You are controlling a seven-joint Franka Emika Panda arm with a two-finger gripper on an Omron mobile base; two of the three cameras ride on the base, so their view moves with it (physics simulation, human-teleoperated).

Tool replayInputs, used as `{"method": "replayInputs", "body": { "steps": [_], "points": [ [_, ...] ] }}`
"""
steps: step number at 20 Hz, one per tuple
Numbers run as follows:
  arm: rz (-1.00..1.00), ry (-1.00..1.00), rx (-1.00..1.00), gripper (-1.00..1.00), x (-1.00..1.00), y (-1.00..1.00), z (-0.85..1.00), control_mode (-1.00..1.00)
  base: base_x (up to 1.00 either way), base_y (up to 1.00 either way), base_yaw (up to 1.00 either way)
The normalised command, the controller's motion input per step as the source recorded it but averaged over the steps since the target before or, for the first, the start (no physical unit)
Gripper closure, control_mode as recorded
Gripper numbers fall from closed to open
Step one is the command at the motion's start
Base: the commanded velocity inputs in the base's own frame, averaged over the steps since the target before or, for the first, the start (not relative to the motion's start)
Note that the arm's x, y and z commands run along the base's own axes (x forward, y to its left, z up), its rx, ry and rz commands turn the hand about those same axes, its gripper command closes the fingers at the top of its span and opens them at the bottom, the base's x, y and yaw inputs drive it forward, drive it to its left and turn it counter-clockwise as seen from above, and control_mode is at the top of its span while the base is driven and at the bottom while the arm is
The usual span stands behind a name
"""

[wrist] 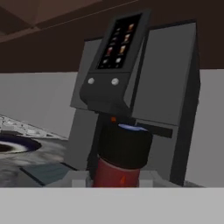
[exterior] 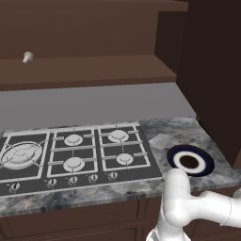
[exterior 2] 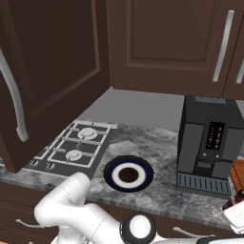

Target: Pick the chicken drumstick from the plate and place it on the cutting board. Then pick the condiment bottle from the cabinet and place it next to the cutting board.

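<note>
Counting from my hand view: one condiment bottle (wrist: 119, 164), red with a black cap, clamped in my pincer (wrist: 116, 181) before one dark coffee machine (exterior 2: 206, 145). One plate (exterior 2: 128, 174) sits bare on the marble counter (exterior 2: 162, 193), beside one four-burner-plus-wok cooktop (exterior: 70, 153).

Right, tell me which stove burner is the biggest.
The far-left burner on the stove: it has wide concentric rings, while the other four are small round caps in a two-by-two block to its right.

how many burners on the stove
5. One large burner at the far left; four smaller: back middle, front middle, back right, front right. None seem hidden.
</note>
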Motion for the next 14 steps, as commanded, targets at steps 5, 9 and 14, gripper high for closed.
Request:
{"method": "replayInputs", "body": {
  "steps": [5,9,14],
  "points": [
    [0.0,0.02,-0.06,1.0,0.0,0.23,-0.12,-1.0,0.0,0.0,0.0],
    [0.0,0.08,-0.04,1.0,0.02,0.21,-0.12,-1.0,0.0,0.0,0.0],
    [0.0,0.14,-0.02,1.0,0.14,0.2,-0.13,-1.0,0.0,0.0,0.0]
  ]
}}
